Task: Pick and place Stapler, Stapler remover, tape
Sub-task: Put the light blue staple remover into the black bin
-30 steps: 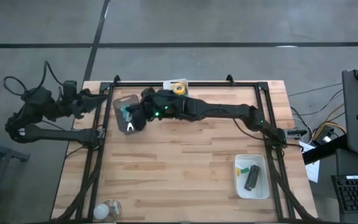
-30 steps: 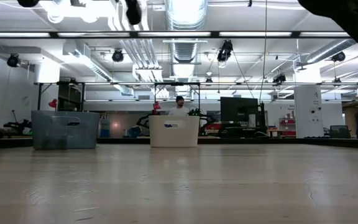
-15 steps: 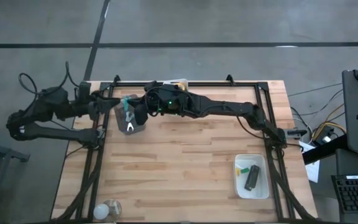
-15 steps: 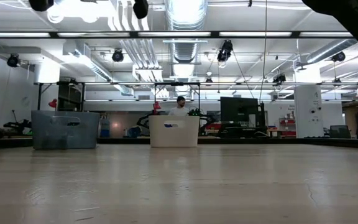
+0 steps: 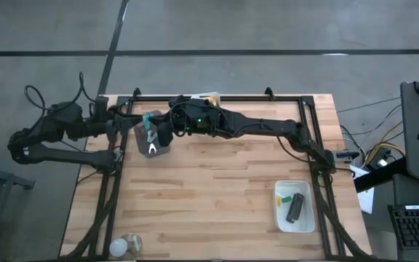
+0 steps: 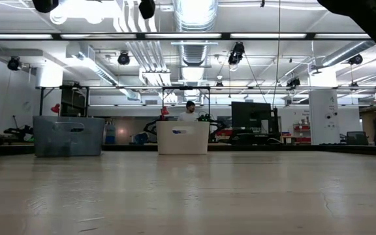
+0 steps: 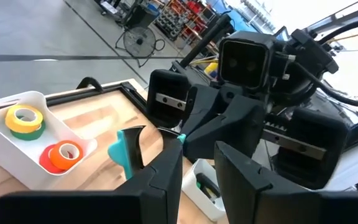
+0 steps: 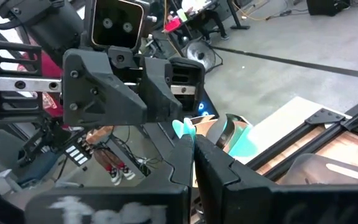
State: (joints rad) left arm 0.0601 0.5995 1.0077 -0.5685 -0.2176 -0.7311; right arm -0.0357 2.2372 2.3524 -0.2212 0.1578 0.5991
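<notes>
The staple remover has teal handles and pale metal claws and hangs above a grey bin at the table's far left. My right gripper reaches across the table and is shut on it. My left gripper faces it from the left, its fingers slightly open beside the teal handle. I cannot tell whether they touch. The black stapler lies in a white tray. Yellow-on-green and red tape rolls sit in another white tray. My right gripper pinches the staple remover's teal handle between its two fingers, coming level from the table's right. The remover is lifted clear, claws pointing up, above the grey bin.
The tape tray sits at the far edge, partly under my right arm. A small green-and-yellow piece shares the stapler's tray. A pale round thing lies at the near left corner. A black frame borders the bare wooden table.
My left gripper has moved right toward the staple remover and now faces my right gripper closely. My right gripper has carried the remover a little toward the far edge. Both have stayed still in the last half second.
</notes>
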